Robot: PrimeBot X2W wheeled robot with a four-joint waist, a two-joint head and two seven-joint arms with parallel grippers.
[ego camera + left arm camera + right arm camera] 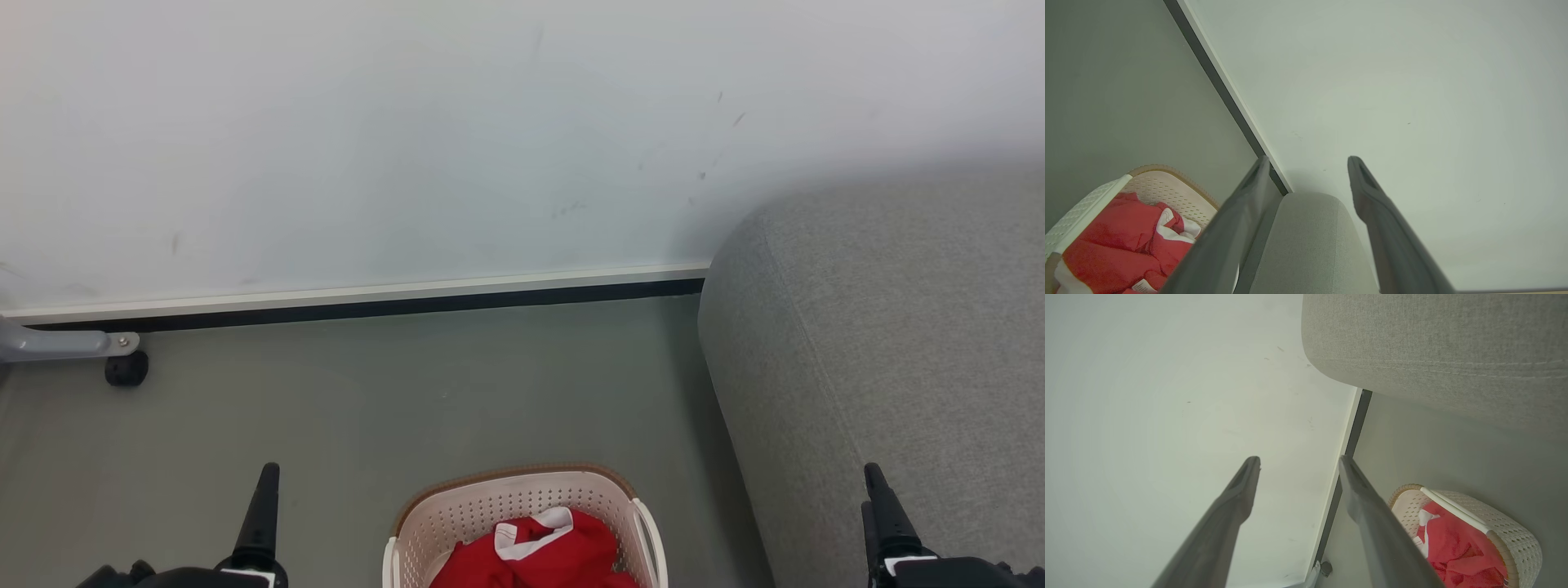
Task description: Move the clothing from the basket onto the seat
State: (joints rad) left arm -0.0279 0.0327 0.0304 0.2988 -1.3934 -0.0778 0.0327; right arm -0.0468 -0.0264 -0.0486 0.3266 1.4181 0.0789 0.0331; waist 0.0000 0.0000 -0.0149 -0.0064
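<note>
- Here's the left gripper (1309,163): two long dark-grey fingers (1380,228), matte and smooth, tapering to rounded tips.
- A shallow slot runs down each finger's inner face near the tip.
- Over to the right gripper (1299,459): same charcoal pair, same taper.
- From the head camera, each finger rises from a black housing (963,572) with a small white patch (902,563) at its base.

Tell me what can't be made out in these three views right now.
clothing: head view's bottom edge cuts it; garment count unclear.
basket: near half beyond that edge.
seat: runs off the head view's right edge.
grey bracket: cut by the left edge; what it belongs to unclear.
</note>
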